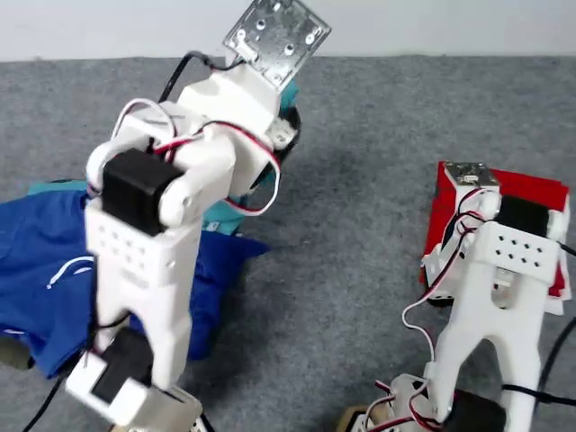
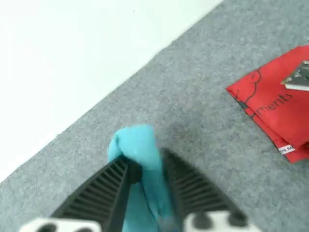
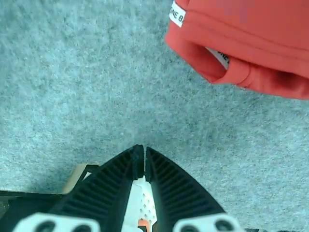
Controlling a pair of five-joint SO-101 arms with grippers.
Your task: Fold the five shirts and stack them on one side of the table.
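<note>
One teal shirt (image 2: 136,141) is clamped in the left gripper (image 2: 146,163); the right gripper (image 3: 145,151) sits closed near the red shirt (image 3: 251,43).

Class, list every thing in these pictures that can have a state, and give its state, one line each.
left gripper: shut on the teal shirt.
teal shirt: gripped, bunched up.
right gripper: shut, empty.
red shirt: folded, lying on the table.
blue shirt: unfolded, rumpled on the table.

Red shirt (image 1: 533,187) folded; teal shirt (image 2: 138,145) bunched (blue (image 1: 36,261) crumpled).
</note>
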